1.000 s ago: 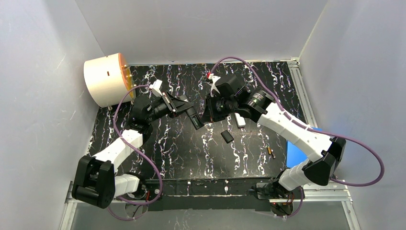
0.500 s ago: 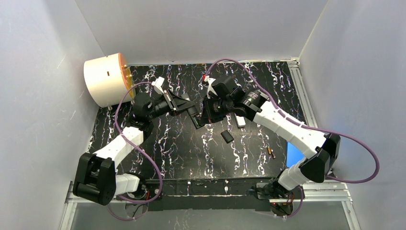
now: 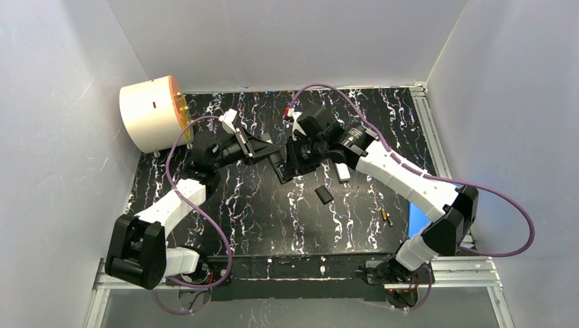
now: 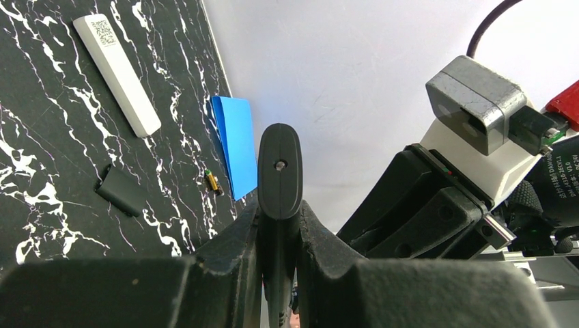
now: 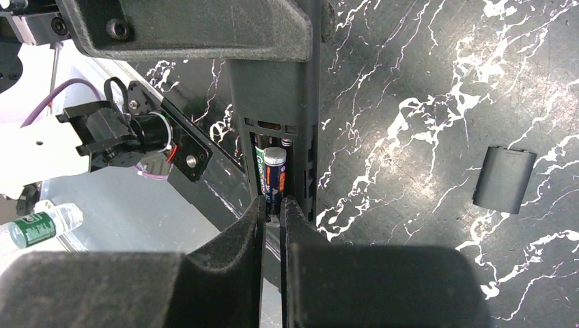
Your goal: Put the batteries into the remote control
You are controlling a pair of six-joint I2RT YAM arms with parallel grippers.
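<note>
**Asker:** What is the setting?

**Describer:** Black, white-veined table (image 3: 259,212) walled in white, with a cream drum (image 3: 147,113) at its far left corner. Both arms meet above the middle.

**Asker:** Which one has the remote control?

**Describer:** The left gripper (image 4: 278,213) is clamped on the black remote control (image 4: 278,164). It is held up off the table, its open bay facing the right gripper (image 5: 273,213).

**Asker:** And the batteries?

**Describer:** The right gripper's fingers are pressed almost together and sit empty at the end of one battery (image 5: 274,174). Its long axis runs along the bay, beside a green cell (image 5: 260,171) already seated. The next move is probably a push along that axis. The bay walls sit close on both sides and could snag it.

**Asker:** Anything else?

**Describer:** On the table to the right lie a white remote (image 4: 116,72), the black cover (image 5: 504,179), and a loose cell (image 3: 386,217) beside a blue card (image 4: 235,154). All are well apart from the grippers.
</note>
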